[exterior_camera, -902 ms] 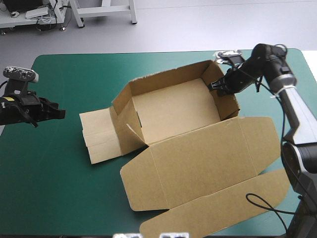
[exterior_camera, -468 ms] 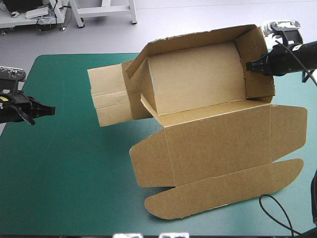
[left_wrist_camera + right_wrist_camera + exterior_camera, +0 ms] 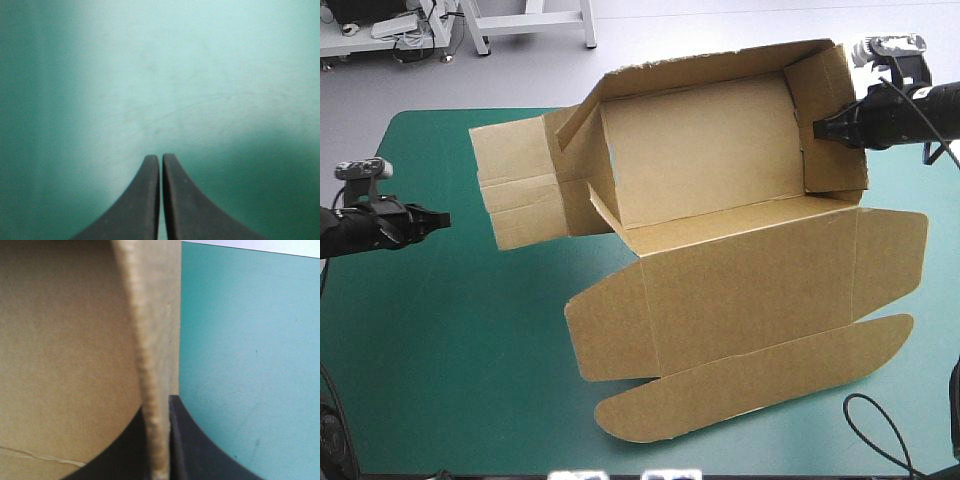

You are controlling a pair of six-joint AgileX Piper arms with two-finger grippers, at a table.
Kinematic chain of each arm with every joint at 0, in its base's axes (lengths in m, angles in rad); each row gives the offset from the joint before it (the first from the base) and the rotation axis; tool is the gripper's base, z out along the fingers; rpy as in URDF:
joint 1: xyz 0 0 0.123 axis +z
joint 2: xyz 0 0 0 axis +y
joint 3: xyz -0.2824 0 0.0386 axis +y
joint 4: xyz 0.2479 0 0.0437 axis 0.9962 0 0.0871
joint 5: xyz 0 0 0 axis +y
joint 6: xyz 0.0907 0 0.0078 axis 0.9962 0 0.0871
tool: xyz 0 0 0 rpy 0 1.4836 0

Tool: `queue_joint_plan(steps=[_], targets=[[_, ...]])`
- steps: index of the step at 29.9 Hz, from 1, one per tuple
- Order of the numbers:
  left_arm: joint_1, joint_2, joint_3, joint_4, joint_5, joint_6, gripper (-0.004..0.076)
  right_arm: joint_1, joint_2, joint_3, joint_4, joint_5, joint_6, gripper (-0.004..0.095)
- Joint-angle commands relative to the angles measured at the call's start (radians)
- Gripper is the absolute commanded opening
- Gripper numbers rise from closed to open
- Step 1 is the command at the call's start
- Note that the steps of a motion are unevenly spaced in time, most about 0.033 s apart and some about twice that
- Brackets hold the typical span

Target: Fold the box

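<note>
Left end effector (image 3: pixel 443 218): middle left of the frame, black fingers pressed together into one point and holding nothing. It hovers over the bare teal-green cover, well apart from the box and aimed toward it.
Desk (image 3: pixel 450 350): the lower left is open cover with nothing lying on it.
Side flap (image 3: pixel 515 195): upper left of centre, it sticks out flat from the box's left end, creased but not tucked in.
Box (image 3: pixel 700 160): upper centre to upper right. The walls are raised and the open side is tipped toward the camera. It appears lifted, with its top edge past the desk's far edge.
Lid panel (image 3: pixel 740 290): lower centre, it spreads out below the front wall, with the rounded tuck flap (image 3: pixel 750 385) lowest.
Right end effector (image 3: pixel 817 128): upper right, pinching the box's right end wall (image 3: pixel 830 110). The wrist view shows the board's edge clamped between the two fingers.
Risk, grip: the whole box seems to hang from this one thin wall. The board could slip out or crease at the pinch.
Risk, swing: the heavy lid and loose side flap may sway and twist the box, and the raised walls could then spring open.
Risk, left arm: if it pushes the flap while the box is unsupported, the box may turn instead of the flap folding.
</note>
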Motion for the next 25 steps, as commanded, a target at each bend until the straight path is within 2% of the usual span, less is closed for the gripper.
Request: queue_joint_plan(steps=[1, 5, 15, 20, 25], targets=[[0.002, 0.034, 0.006, -0.393, 0.043, 0.252, 0.0006, -0.007, -0.05, -0.025, 0.109, 0.003, 0.002, -0.0019], [-0.013, 0.11, 0.006, -0.589, 0.142, 0.337, 0.0006, -0.007, -0.05, -0.025, 0.137, 0.003, 0.002, -0.0019], [-0.147, 0.191, 0.006, -0.739, 0.297, 0.484, 0.0006, 0.003, -0.05, -0.025, 0.151, 0.003, -0.005, -0.0019], [-0.176, 0.191, 0.006, -0.824, 0.377, 0.492, 0.0006, 0.014, -0.05, -0.025, 0.156, 0.003, -0.005, -0.0018], [-0.177, 0.179, 0.006, -0.846, 0.377, 0.437, 0.0006, 0.014, -0.05, -0.025, 0.115, 0.003, -0.005, -0.0018]])
